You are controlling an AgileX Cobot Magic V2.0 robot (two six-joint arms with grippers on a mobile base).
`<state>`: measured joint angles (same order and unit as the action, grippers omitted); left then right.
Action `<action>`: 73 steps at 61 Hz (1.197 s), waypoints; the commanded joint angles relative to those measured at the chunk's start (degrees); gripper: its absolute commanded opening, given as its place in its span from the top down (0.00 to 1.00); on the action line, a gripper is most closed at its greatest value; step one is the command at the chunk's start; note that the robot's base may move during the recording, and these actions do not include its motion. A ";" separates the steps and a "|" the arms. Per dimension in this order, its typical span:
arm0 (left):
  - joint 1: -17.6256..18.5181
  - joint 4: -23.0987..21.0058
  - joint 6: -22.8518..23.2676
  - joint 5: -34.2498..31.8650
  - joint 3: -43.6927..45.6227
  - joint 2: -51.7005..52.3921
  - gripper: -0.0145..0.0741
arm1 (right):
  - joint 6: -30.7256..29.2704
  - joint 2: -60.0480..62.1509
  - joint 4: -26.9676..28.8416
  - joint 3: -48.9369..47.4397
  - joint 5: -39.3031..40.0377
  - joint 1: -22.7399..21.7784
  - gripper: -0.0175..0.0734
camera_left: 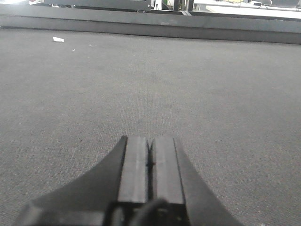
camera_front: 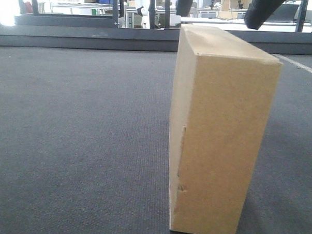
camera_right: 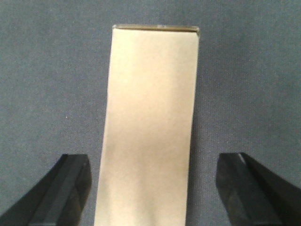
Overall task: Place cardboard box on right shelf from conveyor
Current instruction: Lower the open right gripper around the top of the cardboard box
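You're looking at a plain tan, slim rectangular cardboard box (camera_front: 222,135) standing on end on the wide dark grey woven conveyor belt (camera_front: 77,134), well short of the raised dark grey rail (camera_front: 87,36) running along the far edge. The right hand (camera_right: 153,160) is hanging spread wide, one finger on each side of the box's narrow face (camera_right: 150,127), and neither finger is touching it. The left hand (camera_left: 150,160) is sitting low over bare belt with its fingers pressed together, gripping nothing; a small white scrap (camera_left: 58,39) is lying near the rail ahead of it. The right shelf isn't showing in any view. The box is looking light and fairly stiff, but the broad panels are probably going to flex if you're squeezing hard. Plain board against the pads should be giving decent friction. I'd be closing across the slim dimension, on the two broad faces, near the top and centred so it isn't swinging. You're seeing a small nick low on the front vertical edge, so I'd be keeping off that spot. Standing this tall and thin, it's likely tipping if one finger is landing first. The box is shut and unmarked, so you can't tell what it's carrying, if anything.
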<state>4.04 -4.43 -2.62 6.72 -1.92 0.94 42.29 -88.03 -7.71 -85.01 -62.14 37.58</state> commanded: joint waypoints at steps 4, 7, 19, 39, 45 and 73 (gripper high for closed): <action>0.04 -0.34 -0.01 -4.83 -0.35 0.31 0.97 | 0.00 1.89 -0.34 -2.21 1.12 0.58 0.11; 0.04 -0.34 -0.01 -4.83 -0.35 0.31 0.97 | -0.16 1.68 0.07 -2.21 0.58 0.65 0.11; 0.04 -0.34 -0.01 -4.83 -0.35 0.31 0.97 | -0.42 0.59 0.78 -2.16 -0.57 0.92 0.11; 0.04 -0.34 -0.01 -4.83 -0.35 0.31 0.97 | -0.42 -1.32 3.72 -2.16 -3.71 2.21 0.11; 0.04 -0.34 -0.01 -4.83 -0.35 0.31 0.97 | -0.42 -1.71 3.72 -2.16 -5.46 2.21 0.11; 0.04 -0.34 -0.01 -4.83 -0.35 0.31 0.97 | -0.37 -1.71 5.55 -2.16 -6.71 2.21 0.11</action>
<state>4.04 -4.43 -2.62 6.72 -1.92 0.94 42.29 -92.01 -1.89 -85.09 -69.65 39.74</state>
